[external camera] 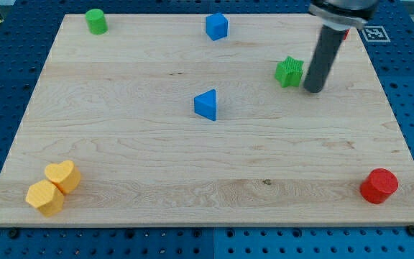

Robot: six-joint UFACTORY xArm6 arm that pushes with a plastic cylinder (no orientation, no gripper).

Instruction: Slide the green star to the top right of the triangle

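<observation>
The green star (289, 72) sits in the board's upper right part, already up and to the view's right of the blue triangle (206, 105), well apart from it; judged from that, the task looks nearly or wholly met, with perhaps only a nudge closer left to make. My tip (313, 89) stands just beside the star on its right side, so close that I cannot tell whether they touch; that placing suits a push toward the view's left, toward the triangle. There is no pincer on this rod, so nothing can be said of jaws apart or together.

Farther out, a blue cube (217, 26) lies near the top edge; a green cylinder (96, 21) sits at the top left; a red cylinder (378, 186) at the bottom right; a yellow heart (64, 175) and a yellow hexagon-like block (45, 198) touch at the bottom left. The wooden board (121, 137) bears no readable writing; a black-and-white square marker (374, 32) lies off its top right corner, carrying a pattern but no letters.
</observation>
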